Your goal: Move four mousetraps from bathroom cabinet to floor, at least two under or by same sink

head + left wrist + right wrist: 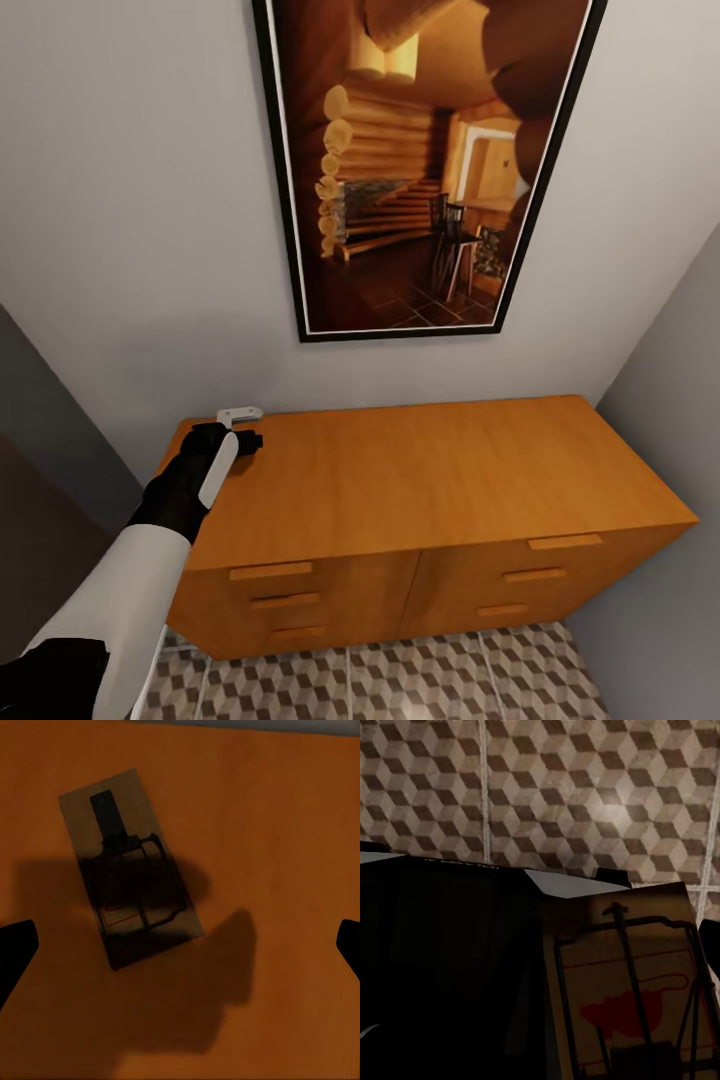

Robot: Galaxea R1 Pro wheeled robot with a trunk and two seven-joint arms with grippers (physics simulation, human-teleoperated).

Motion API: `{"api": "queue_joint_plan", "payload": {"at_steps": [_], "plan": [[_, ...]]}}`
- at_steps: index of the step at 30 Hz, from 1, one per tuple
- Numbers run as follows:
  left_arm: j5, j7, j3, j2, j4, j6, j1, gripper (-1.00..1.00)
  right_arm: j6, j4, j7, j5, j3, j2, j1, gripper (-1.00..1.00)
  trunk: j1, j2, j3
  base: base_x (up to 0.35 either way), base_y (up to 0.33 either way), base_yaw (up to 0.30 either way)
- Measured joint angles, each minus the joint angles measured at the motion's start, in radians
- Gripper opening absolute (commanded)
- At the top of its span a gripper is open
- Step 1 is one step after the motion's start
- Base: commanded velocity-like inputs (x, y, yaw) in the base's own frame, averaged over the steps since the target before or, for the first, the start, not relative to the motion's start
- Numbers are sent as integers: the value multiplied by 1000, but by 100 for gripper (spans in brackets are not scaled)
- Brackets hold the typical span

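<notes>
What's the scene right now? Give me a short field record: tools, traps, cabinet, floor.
left tool: open, hovering above the cabinet top
trap under left tool: lying flat on the cabinet top, not gripped
right tool: close over a second trap above the floor; grip cannot be told
cabinet: drawers shut, against the wall under a framed picture
floor: cube-pattern tiles

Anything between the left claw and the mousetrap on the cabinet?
Nothing: in the left wrist view bare cabinet top lies around the mousetrap, the open left claw above it.
</notes>
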Motion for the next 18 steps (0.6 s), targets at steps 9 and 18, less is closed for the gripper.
{"api": "queue_joint_plan", "payload": {"at_steps": [9, 18], "plan": [[0, 0, 1, 10, 1, -3, 0, 100, 0, 0, 0, 0, 0, 1, 0, -100, 0, 0, 0, 43, 0, 0], [0, 0, 1, 10, 8, -3, 0, 100, 0, 0, 0, 0, 0, 0, 0, -100, 0, 0, 0, 2, 0, 0]]}}
